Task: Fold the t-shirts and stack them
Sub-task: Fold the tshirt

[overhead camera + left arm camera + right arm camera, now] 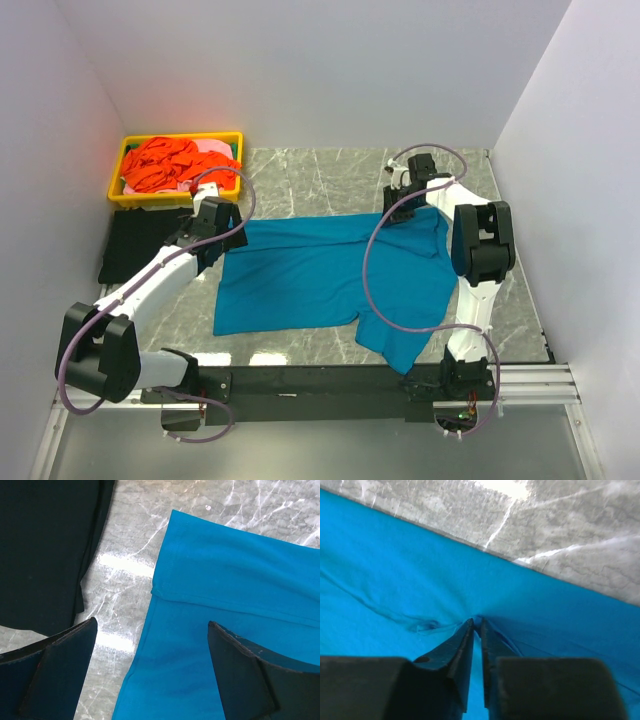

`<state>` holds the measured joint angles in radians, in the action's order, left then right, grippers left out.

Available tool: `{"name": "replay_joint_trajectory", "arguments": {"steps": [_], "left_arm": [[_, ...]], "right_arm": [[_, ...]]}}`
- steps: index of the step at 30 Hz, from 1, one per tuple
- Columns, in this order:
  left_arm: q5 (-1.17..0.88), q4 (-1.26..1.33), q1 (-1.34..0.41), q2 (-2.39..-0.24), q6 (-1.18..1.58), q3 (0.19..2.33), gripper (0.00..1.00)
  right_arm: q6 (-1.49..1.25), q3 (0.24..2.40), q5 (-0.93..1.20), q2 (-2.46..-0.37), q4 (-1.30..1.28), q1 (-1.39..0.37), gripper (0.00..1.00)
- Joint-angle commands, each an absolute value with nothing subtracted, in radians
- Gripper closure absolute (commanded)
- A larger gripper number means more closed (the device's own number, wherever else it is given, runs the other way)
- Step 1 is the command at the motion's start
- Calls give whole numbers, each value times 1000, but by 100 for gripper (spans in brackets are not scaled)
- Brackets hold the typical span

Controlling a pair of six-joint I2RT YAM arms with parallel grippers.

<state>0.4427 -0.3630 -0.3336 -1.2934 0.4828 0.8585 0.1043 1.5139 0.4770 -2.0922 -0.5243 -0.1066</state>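
Observation:
A large teal-blue t-shirt (320, 275) lies spread on the marble table, its top edge folded over. My left gripper (222, 232) is open above the shirt's upper left corner (200, 645), holding nothing. My right gripper (400, 212) is shut on a pinch of the teal shirt (477, 622) near its upper right edge. A black t-shirt (135, 245) lies folded flat left of the teal one, under my left arm, and shows in the left wrist view (45, 550). Orange-red (165, 162), pink (212, 148) and green shirts sit heaped in a yellow tray.
The yellow tray (118, 190) stands at the back left against the wall. White walls close in the table on three sides. Bare marble (320, 180) lies behind the teal shirt. The arm bases and a black rail (320, 382) run along the near edge.

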Motion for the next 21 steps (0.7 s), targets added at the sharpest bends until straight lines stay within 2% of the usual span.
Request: {"name": "replay_joint_trajectory", "arguments": {"steps": [1, 4, 8, 21], "left_arm": [[437, -336, -333, -1293, 471, 874, 3], [437, -336, -333, -1290, 472, 871, 3], [436, -334, -333, -1282, 471, 870, 3], [431, -336, -333, -1281, 468, 871, 3]], "right_arm": [[110, 1506, 489, -2025, -552, -121, 84], [101, 1470, 476, -1999, -535, -124, 93], [77, 1421, 454, -1956, -512, -132, 98], [-169, 1224, 311, -1775, -482, -241, 97]]}}
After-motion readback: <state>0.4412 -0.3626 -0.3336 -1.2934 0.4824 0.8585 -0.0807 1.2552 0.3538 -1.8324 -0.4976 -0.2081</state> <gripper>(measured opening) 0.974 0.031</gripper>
